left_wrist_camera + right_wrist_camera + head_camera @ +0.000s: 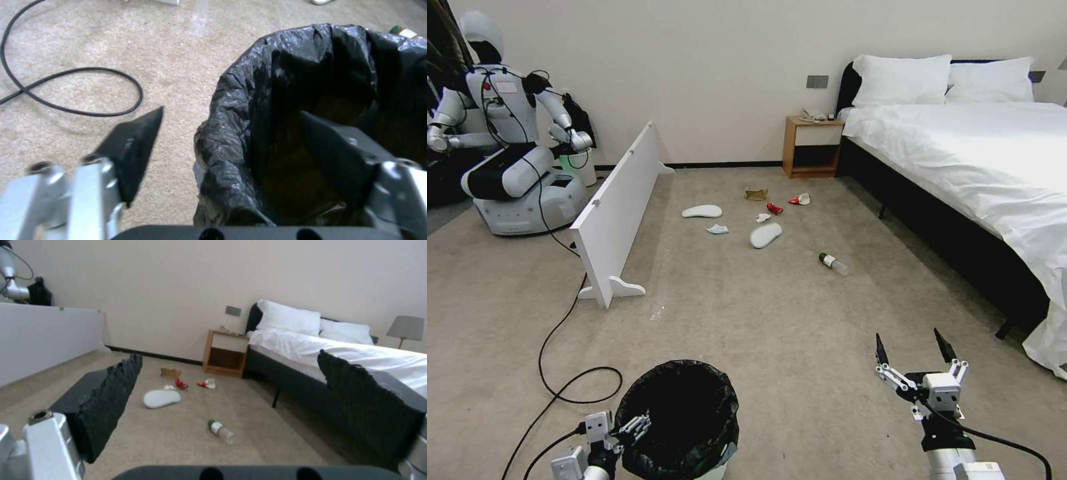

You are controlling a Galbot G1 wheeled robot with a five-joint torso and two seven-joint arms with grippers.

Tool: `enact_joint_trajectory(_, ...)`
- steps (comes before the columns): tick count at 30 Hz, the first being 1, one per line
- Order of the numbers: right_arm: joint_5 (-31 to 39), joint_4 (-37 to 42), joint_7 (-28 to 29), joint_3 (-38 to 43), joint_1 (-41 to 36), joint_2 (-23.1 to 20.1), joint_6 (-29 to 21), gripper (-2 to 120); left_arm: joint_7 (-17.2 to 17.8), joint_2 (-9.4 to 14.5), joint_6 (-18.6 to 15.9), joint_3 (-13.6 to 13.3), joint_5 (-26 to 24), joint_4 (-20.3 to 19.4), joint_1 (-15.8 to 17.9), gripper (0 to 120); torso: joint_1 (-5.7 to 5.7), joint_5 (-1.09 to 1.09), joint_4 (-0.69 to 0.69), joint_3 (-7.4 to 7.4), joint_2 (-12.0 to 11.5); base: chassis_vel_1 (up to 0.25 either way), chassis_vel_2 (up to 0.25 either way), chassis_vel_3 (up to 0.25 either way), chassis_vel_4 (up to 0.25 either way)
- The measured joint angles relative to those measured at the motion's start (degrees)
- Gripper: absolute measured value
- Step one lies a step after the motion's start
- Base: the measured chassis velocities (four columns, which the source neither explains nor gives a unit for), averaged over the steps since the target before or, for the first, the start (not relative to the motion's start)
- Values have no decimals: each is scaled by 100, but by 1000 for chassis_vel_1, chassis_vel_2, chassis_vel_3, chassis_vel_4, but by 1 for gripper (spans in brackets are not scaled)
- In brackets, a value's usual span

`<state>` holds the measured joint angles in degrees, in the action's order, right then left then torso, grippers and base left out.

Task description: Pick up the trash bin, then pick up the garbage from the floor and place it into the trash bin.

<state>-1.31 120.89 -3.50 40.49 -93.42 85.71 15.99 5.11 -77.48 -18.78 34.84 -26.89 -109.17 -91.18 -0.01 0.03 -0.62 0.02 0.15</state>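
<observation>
We are straddling the bin's (684, 417) near-left rim with our left gripper (627, 427): its fingers are spread, one pad (133, 146) outside over the carpet and the other down inside the black liner (249, 110), and they are not yet pinching anything. The bin is sitting at about seven o'clock in the head view, close in front of us. Our right gripper (912, 350) is hovering over bare carpet at about five o'clock, its fingers wide apart and holding nothing.

The litter is lying well ahead, toward twelve o'clock: two slippers (766, 235), a tissue (717, 229), a red wrapper (774, 208), a crushed cup (800, 199), brown cardboard (756, 194), and a bottle (833, 263) nearer us at one o'clock.

We are judging the main risk to be the grip. If the fingers close on loose liner and miss the rim, the bag is likely to slide or pull off and the bin to stay down or drop. A one-sided hold is also likely to tilt the bin as it rises. The cable (564, 373) looping at eight o'clock could snag our base, and the bottle could roll away if we nudge it.
</observation>
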Motion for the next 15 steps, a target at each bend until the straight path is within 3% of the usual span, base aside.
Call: enact_joint_trajectory(15,22,98,2,9,-46,-19,-16,100,140,106,-19,93,263,23,-236,20,0,1,1,0,-2,0,0,0,0)
